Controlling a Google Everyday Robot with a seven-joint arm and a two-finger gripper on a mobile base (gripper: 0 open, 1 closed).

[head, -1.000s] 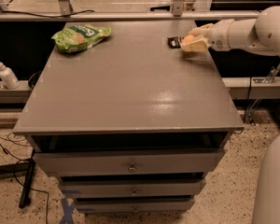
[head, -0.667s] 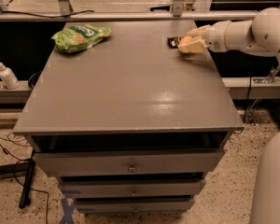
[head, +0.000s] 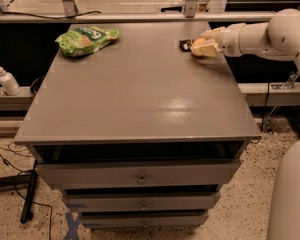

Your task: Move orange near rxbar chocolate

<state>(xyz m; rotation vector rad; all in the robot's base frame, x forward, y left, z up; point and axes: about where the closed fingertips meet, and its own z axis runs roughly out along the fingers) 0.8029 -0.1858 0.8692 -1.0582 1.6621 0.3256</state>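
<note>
Orange, small round matte fruit, is sitting between the open fingers of the white two-finger gripper, which is hovering low over the far right of the grey cabinet top. The flat dark rectangular rxbar chocolate is lying just left of the orange, so probably only backing the gripper away is remaining.

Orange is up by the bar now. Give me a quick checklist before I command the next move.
1. Orange at the tip of the gripper, at the far right of the table: ok.
2. Orange close beside the rxbar chocolate: ok. Whether they touch: cannot tell.
3. Orange resting on the tabletop rather than held above it: cannot tell.
4. Rxbar chocolate lying flat on the table, away from the edge: ok.
5. Green snack bag at the far left, well away from the arm: ok.
</note>
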